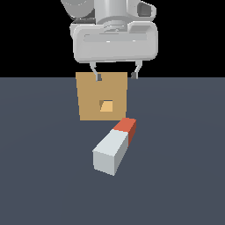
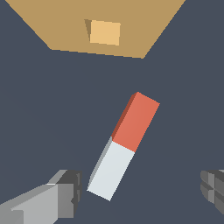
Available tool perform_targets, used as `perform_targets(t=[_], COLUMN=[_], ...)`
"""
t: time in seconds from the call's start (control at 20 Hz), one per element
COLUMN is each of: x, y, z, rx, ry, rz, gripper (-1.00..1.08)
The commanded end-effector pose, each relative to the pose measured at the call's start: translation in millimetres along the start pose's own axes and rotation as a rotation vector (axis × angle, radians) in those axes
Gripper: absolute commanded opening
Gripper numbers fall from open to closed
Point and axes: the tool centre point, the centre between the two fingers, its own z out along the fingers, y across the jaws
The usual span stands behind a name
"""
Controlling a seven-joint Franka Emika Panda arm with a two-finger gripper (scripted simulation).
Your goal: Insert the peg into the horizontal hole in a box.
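Note:
The peg (image 1: 115,146) lies flat on the dark floor, a pale grey-white bar with its red end (image 1: 127,127) toward the box. In the wrist view the peg (image 2: 123,145) lies slanted, apart from both fingers. The tan-brown box (image 1: 102,96) stands just behind it, with the small square hole (image 1: 106,106) in its face; the wrist view shows the box (image 2: 61,26) and the hole (image 2: 105,32) too. My gripper (image 1: 116,77) hangs open high above the floor, its fingertips in front of the box's top edge, with nothing between them. My gripper (image 2: 140,192) is still high above the peg, not straddling it.
A flat dark grey-blue floor (image 1: 44,176) spreads around the peg and box. Nothing else stands on it.

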Motion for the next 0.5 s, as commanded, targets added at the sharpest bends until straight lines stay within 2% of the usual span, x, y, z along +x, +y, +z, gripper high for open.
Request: perform_targets(t=[0.0,0.45], x=[0.0,-12.0], y=[0.0,-0.5], z=[0.0,20.9], rx=[0.0,0.009], ry=[0.0,0.001], rz=[0.0,0.081], gripper=[1.0,1.0])
